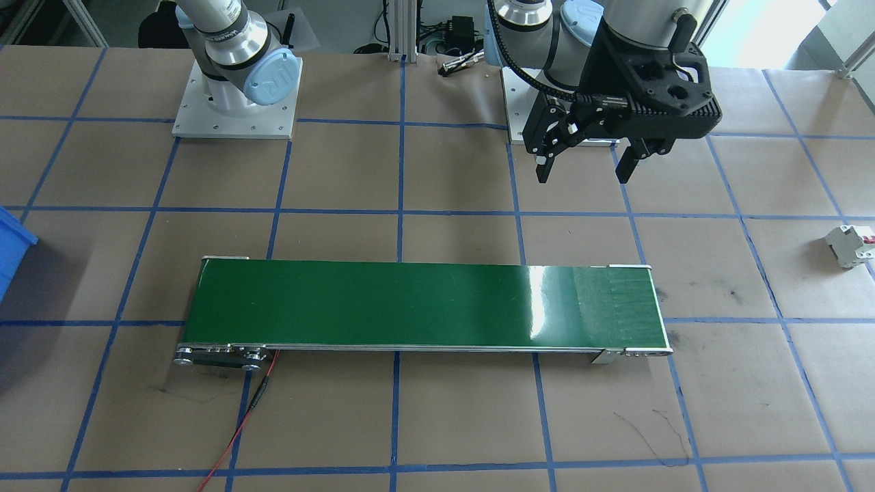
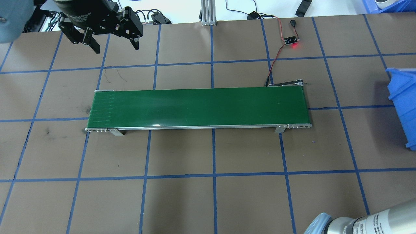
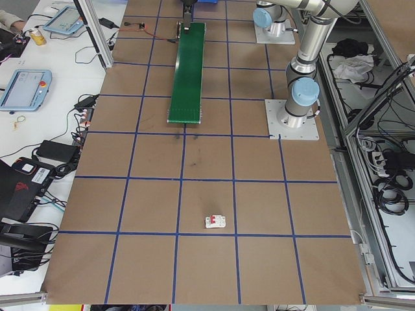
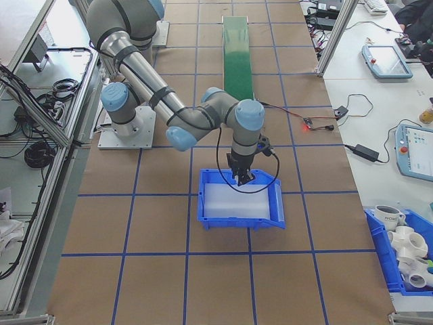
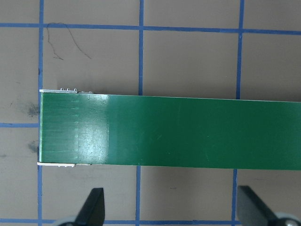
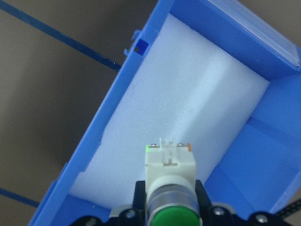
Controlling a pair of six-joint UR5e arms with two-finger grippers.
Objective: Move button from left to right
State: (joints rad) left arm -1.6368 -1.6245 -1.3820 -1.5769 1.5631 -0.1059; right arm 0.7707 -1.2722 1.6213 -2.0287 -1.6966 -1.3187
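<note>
In the right wrist view the button [image 6: 170, 165] shows a white body and a green cap, clamped between the fingers of my right gripper [image 6: 170, 207]. It hangs over the white foam floor of the blue bin [image 6: 117, 113]. The exterior right view shows the same gripper [image 4: 240, 176] pointing down into the bin [image 4: 205, 203]. My left gripper [image 1: 583, 171] is open and holds nothing. It hovers high above the left part of the green conveyor belt [image 1: 424, 304], and its fingertips [image 5: 94, 205] stand wide apart in the left wrist view.
A white circuit breaker with a red mark [image 1: 851, 244] lies on the table far to my left. A small board with a red light [image 2: 291, 40] is wired to the conveyor's right end. Blue tape lines grid the brown table.
</note>
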